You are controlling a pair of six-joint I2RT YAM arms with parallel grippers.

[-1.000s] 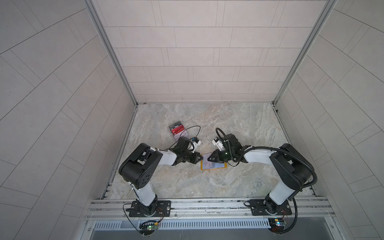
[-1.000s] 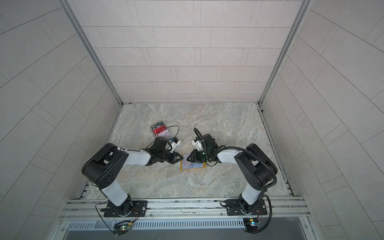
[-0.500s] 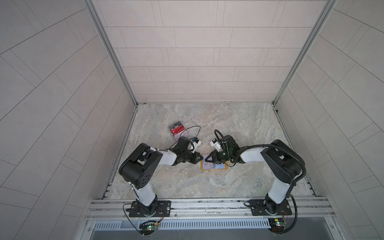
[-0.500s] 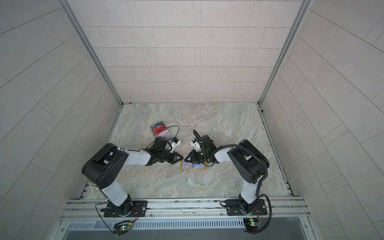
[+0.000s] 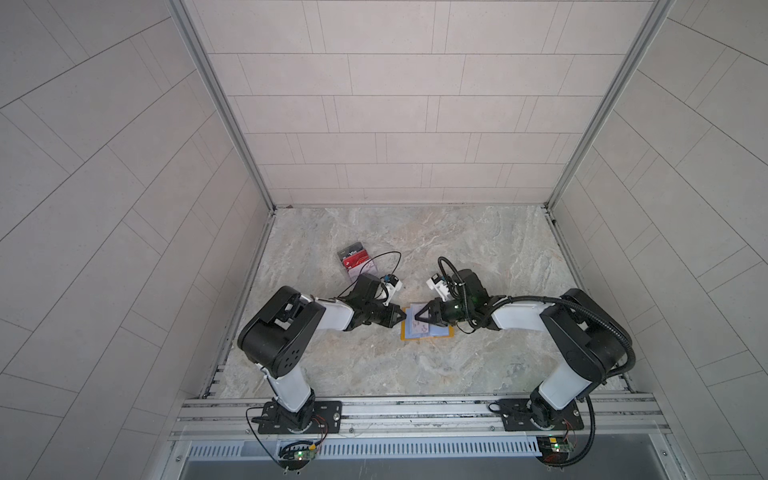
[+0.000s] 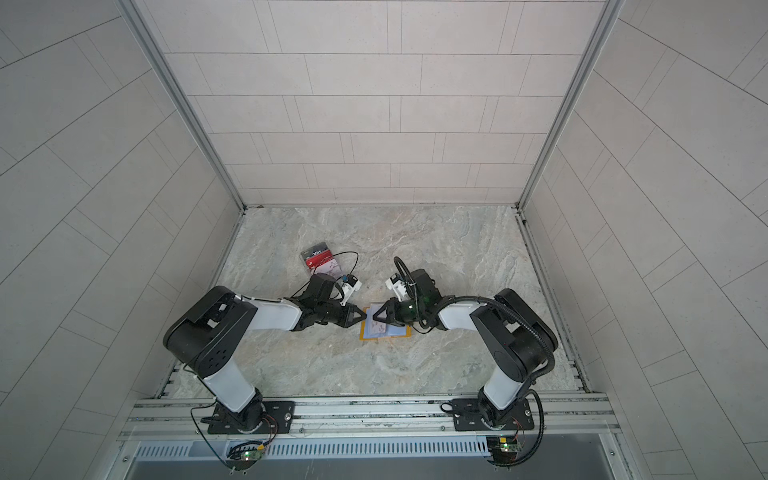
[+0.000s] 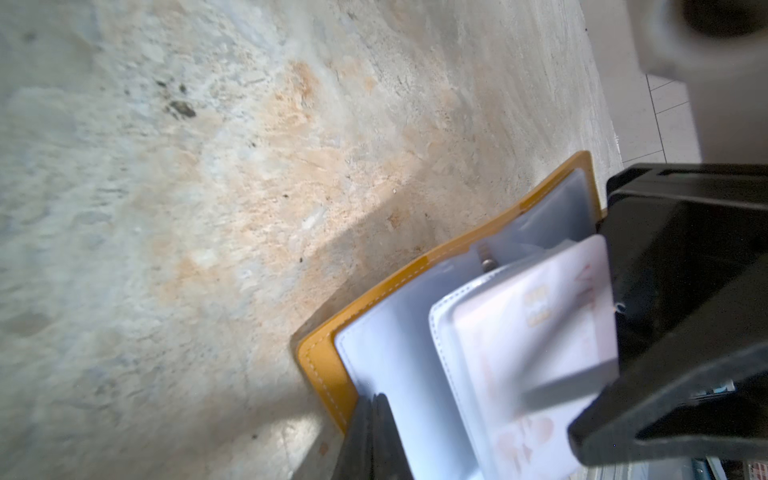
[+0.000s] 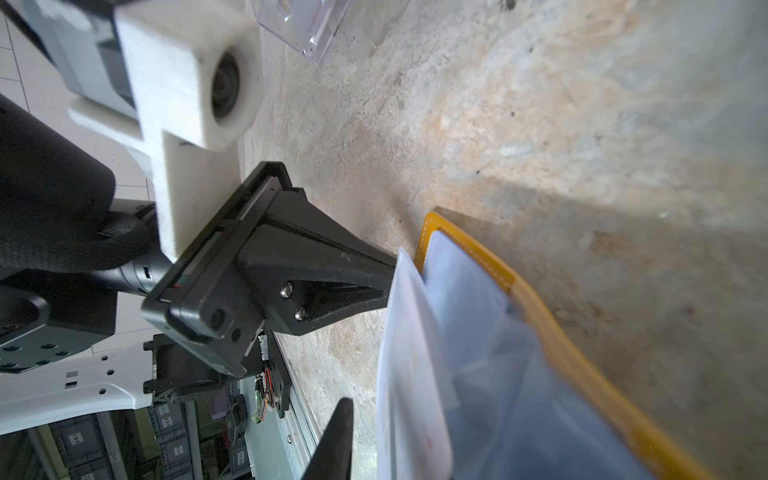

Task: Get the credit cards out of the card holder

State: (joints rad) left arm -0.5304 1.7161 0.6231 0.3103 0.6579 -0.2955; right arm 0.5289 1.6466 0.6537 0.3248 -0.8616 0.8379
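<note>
The mustard-yellow card holder lies open and flat on a marble table, near the front and middle in both top views, between the two robot arms. Its pages are clear, bluish plastic sleeves. One sleeve is lifted off the rest and stands nearly on edge. Inside it is a pale card with faint pinkish print that is too blurred to read.

The left claw is clenched to a point. Its tip is at the left edge of the holder, apart from the lifted sleeve. I cannot tell whether it pinches anything.

The right claw reaches in from the opposite side, low over the open pages, facing the left claw almost tip to tip. One of its fingers is just beside the lifted sleeve. The other finger is hidden, so I cannot tell whether this claw grips the sleeve or only stands around it.

Farther back and to the left, well apart from the holder, sits a clear plastic box. It holds a red card, with a black card lettered "Vip" behind it.
</note>
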